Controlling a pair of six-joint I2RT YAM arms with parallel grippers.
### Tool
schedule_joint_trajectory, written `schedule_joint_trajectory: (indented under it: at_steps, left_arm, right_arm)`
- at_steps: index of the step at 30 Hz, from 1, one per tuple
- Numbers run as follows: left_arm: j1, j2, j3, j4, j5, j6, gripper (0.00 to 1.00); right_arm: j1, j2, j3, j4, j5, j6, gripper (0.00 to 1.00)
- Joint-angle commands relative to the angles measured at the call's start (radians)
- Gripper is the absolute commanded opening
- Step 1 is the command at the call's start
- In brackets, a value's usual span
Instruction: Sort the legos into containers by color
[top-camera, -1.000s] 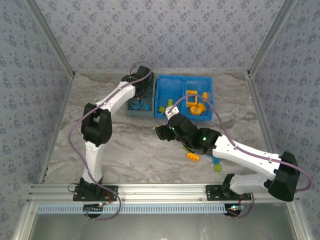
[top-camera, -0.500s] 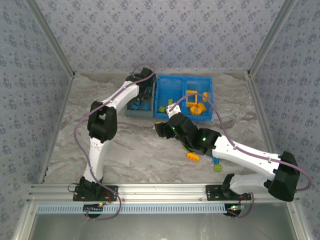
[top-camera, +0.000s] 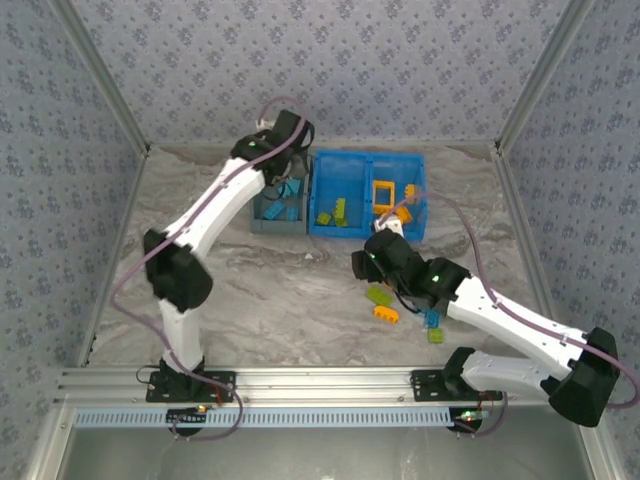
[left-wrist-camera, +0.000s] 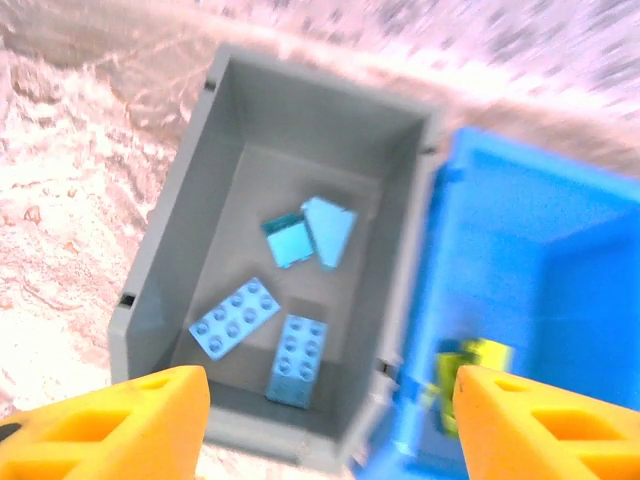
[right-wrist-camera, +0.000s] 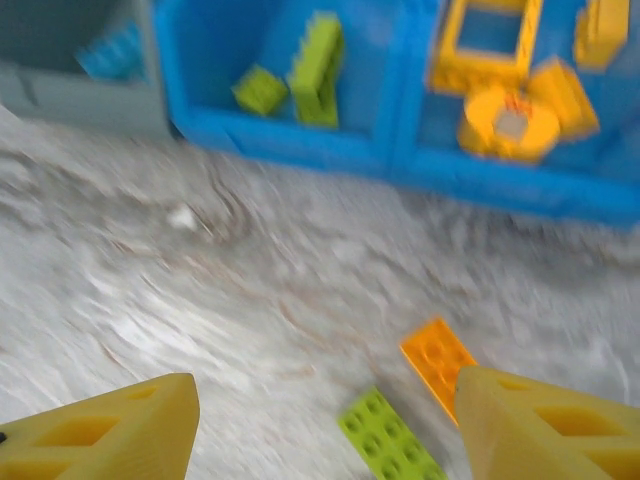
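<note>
My left gripper (top-camera: 288, 172) (left-wrist-camera: 330, 430) hangs open and empty above the grey bin (top-camera: 277, 227) (left-wrist-camera: 160, 260), where several blue legos (left-wrist-camera: 233, 316) lie on the floor. My right gripper (top-camera: 372, 272) (right-wrist-camera: 325, 430) is open and empty, well above the table. A lime green brick (top-camera: 378, 295) (right-wrist-camera: 390, 435) and an orange plate (top-camera: 386, 313) (right-wrist-camera: 440, 355) lie just ahead of it. The blue bin (top-camera: 368, 157) (right-wrist-camera: 300, 135) holds green bricks (right-wrist-camera: 315, 55) in its left compartment. Its right compartment holds an orange frame (top-camera: 384, 195) (right-wrist-camera: 487, 40) with other orange pieces.
A small blue brick (top-camera: 432, 319) and another green brick (top-camera: 437, 335) lie on the marble table right of the orange plate. The grey bin and blue bin stand side by side at the back. Patterned walls close in the table.
The left gripper has opened and risen above the grey bin. The right gripper has swung right and back toward me, uncovering the green brick.
</note>
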Motion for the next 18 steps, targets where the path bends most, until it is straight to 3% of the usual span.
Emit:
schedule_joint_trajectory:
  at_steps: [1, 8, 12, 18]
  left_arm:
    - [-0.047, -0.217, -0.123, 0.03, 0.054, -0.012, 0.68]
    - [-0.17, -0.648, -0.627, 0.321, 0.378, 0.045, 0.67]
    - [-0.245, -0.788, -0.822, 0.337, 0.428, -0.009, 0.66]
    - [-0.348, -0.941, -1.053, 0.385, 0.394, -0.118, 0.66]
  right_arm:
    - [-0.029, 0.023, -0.042, -0.138, -0.129, 0.025, 0.73]
    - [-0.131, 0.164, -0.048, -0.114, -0.293, -0.074, 0.74]
    - [-0.145, 0.278, -0.002, -0.117, -0.319, -0.12, 0.71]
    - [-0.145, 0.403, 0.038, -0.098, -0.323, -0.158, 0.63]
